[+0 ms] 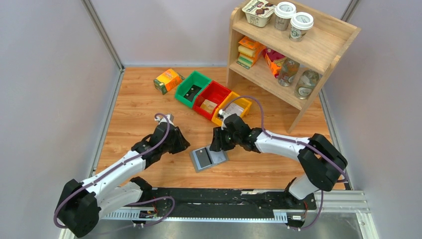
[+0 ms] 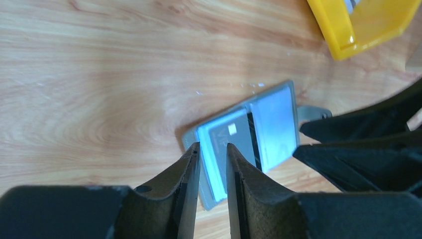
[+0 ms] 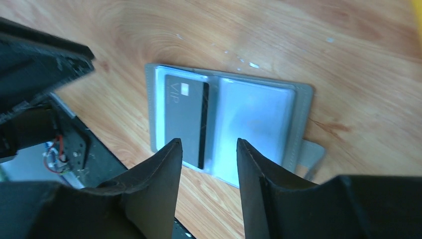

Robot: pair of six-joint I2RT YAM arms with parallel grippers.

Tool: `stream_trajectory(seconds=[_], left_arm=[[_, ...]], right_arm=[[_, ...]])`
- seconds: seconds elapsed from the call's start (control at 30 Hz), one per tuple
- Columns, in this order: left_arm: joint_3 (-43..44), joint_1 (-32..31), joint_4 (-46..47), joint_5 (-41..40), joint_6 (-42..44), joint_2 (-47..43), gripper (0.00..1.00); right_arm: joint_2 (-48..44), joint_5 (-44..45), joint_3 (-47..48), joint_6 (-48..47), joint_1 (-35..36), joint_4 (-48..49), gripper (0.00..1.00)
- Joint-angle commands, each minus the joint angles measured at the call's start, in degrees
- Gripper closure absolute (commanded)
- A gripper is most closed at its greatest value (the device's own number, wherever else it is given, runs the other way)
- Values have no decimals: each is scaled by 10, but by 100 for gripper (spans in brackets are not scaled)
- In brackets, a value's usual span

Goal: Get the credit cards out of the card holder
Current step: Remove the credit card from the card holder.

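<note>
Holder (image 1: 218, 157) lies open on the desk (image 1: 139, 99) between both grippers, with a black card (image 3: 185, 114) in its left pocket. Left gripper (image 2: 213, 148): jaws narrowly parted, empty. Right gripper (image 3: 209, 143): jaws wide, empty. Advised: one pins the holder while the other pinches the card's edge.

The left arm (image 1: 119, 167) and right arm (image 1: 286, 144) angle inward, tips close together. The left gripper (image 2: 213, 147) is barely parted, the right gripper (image 3: 209, 142) wider.
</note>
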Motion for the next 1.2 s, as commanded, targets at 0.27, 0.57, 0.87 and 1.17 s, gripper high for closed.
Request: stream_trajectory(seconds=[0.27, 0.57, 0.87, 1.17], left_arm=[[-33, -56, 106, 84, -77, 109, 83], [-66, -56, 167, 104, -115, 165, 94], [-79, -56, 168, 92, -130, 173, 97], [-73, -56, 154, 85, -125, 170, 97]], right_arm=[[70, -100, -24, 64, -22, 157, 60], [114, -126, -29, 68, -31, 176, 64], [122, -168, -48, 79, -46, 223, 72], [104, -228, -83, 94, -60, 308, 75]])
